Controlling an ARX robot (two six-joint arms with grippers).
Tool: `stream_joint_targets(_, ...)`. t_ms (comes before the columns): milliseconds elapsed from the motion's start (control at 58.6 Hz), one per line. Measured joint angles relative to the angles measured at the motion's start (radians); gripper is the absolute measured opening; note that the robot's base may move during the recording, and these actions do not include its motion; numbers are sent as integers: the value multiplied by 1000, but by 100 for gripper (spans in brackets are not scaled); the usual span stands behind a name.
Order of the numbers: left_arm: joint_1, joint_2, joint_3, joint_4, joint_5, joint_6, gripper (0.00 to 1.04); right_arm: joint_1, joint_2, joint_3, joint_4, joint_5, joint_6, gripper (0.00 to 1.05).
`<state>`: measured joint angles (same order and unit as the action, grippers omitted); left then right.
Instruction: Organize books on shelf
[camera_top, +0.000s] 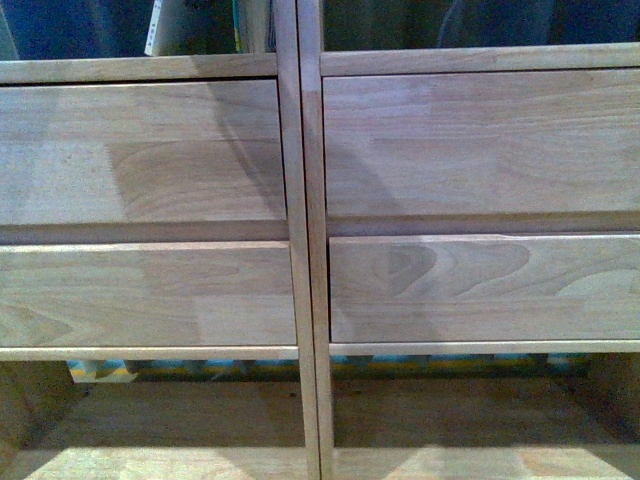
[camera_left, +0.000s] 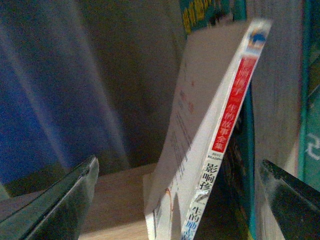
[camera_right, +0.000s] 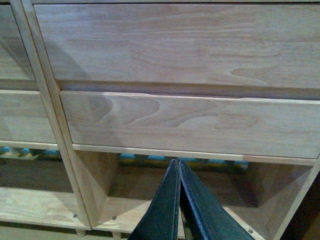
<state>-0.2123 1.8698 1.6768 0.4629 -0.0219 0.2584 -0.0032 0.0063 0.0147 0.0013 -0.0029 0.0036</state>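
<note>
Black describes both sets of my jaws. My left gripper (camera_left: 178, 165) is spread wide; its two fingers (camera_left: 65, 200) stand well apart and grip nothing. Between them, touching neither, is one book (camera_left: 215, 125): white cover, with a red band on the upper part of the spine and printed characters below it. The book is tilted. Its foot rests on the pale wood board (camera_left: 120, 195) of the compartment and its top leans against the neighbouring books (camera_left: 280, 75), which stand upright with pale page edges and teal spines. On the other side of the book, the compartment wall is a dim, blurred blue-grey.

My right gripper (camera_right: 178, 167) is fully closed, the fingers pressed flat together with nothing between them. It points at an open lower compartment (camera_right: 150, 195) of the shelf (camera_right: 50, 125), just below two plain drawer fronts (camera_right: 190, 120). A blue and yellow patterned strip (camera_right: 155, 158) shows through the open back.

From the front view, neither arm is visible. The shelf fills the picture, and a white spine (camera_top: 155, 25) stands in the upper left compartment.
</note>
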Motion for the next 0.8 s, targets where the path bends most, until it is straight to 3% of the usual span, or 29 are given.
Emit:
stream_joint_targets(188, -23, -272, -365, 229, -73, -18, 97, 0, 0, 0, 0, 0, 0, 3)
stream_joint_targets(426, -59, -688, -807, 270, -173, -27, 97, 0, 0, 0, 0, 0, 0, 3)
stream_joint_targets(614, -83, -1092, -1080, 108, -241, -44, 97, 0, 0, 0, 0, 0, 0, 3)
stream_joint_targets(733, -86, -1326, -1209, -62, -235, -100, 97, 0, -1, 0, -1, 0, 0, 3)
stream_joint_targets(801, -84, -1416, -1196, -306, -257, -171, 87, 0, -1, 0, -1, 1, 0, 3)
